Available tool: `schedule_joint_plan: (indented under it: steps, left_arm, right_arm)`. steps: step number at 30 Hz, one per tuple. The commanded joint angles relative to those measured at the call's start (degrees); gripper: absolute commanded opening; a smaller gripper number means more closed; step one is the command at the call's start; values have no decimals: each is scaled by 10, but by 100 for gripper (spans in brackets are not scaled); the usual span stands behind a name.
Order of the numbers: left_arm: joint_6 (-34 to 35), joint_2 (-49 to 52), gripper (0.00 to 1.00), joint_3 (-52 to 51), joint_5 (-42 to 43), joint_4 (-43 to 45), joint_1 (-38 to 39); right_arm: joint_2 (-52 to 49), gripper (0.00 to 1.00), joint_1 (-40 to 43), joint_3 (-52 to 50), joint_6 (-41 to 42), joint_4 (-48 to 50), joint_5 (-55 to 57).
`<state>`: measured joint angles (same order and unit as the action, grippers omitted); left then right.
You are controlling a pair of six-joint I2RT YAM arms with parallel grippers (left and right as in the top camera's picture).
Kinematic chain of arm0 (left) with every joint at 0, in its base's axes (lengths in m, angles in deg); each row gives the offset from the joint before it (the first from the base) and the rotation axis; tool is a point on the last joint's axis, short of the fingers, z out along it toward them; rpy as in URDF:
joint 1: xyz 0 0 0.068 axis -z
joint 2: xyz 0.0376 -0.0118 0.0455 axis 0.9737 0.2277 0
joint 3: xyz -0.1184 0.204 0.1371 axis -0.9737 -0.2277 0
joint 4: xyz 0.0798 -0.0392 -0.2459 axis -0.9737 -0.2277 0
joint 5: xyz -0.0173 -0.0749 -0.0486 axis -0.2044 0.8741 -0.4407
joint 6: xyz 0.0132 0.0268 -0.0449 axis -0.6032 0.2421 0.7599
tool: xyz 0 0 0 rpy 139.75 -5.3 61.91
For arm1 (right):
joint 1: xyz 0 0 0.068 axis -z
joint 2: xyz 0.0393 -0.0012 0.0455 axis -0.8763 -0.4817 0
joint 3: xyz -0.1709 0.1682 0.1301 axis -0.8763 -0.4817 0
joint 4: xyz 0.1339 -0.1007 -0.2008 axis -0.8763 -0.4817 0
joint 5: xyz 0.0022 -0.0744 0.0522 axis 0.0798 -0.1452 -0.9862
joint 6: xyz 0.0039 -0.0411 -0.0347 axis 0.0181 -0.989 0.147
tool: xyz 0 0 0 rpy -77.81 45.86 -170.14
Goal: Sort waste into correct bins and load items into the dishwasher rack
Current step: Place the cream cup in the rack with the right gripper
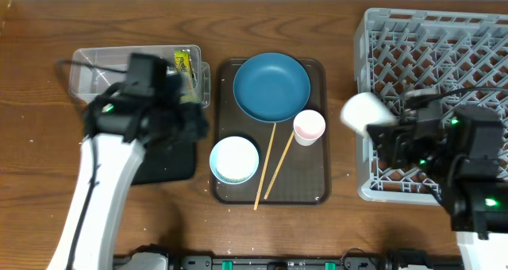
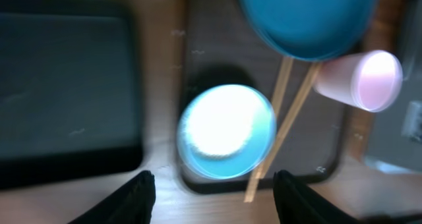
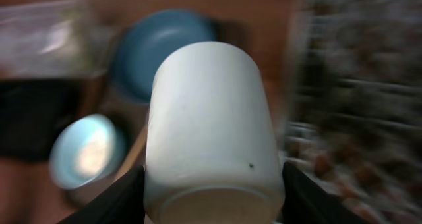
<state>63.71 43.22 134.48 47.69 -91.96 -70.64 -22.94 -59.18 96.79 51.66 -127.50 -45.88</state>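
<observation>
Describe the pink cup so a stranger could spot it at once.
In the overhead view, start at the brown serving tray mid-table, left of the grey dishwasher rack. Near its right edge, just below the dark blue plate and right of the chopsticks, sits the pink cup. It is the only pink thing; the pale whitish cup is off the tray, in the right gripper.

The brown serving tray (image 1: 317,192) sits mid-bench, carrying the dark blue plate (image 1: 271,86) at its far end, the white bowl (image 1: 235,160) at its near left and the pink cup (image 1: 309,127) on its right, with two chopsticks (image 1: 270,163) slanting between bowl and cup. Near the right edge, the right claw (image 1: 376,122) grips the pale whitish cup (image 1: 362,109) just beside the dishwasher rack (image 1: 444,55). Toward the left edge, the left arm (image 1: 119,119) overhangs the clear tub (image 1: 95,66) and black tray (image 1: 168,165); a snack wrapper (image 1: 183,63) shows at the tub's right end.
</observation>
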Motion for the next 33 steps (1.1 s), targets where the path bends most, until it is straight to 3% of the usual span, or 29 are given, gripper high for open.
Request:
schedule_joint_plan:
  steps: [1, 13, 21, 28, 31, 33]
  left_arm:
    - [-15, -33, 60, 4, -73, -13, -34]
    - [-14, -56, 61, 4, -72, -17, -50]
    - [-14, -56, 61, 4, -72, -17, -50]
    - [-14, -56, 61, 4, -72, -17, -50]
    - [-14, -56, 61, 4, -72, -17, -50]
    - [-14, -56, 62, 4, -72, -17, -50]
  right_arm:
    - [-21, 1, 34, 45, 27, -29, 163]
    - [-195, 1, 239, 192, 34, -128, 230]
    - [-294, 1, 358, 208, 80, -113, 249]
    - [-364, 1, 405, 208, 100, -100, 240]
    - [-382, 9, 406, 208, 100, -91, 241]
    - [-389, 32, 405, 208, 100, -89, 240]
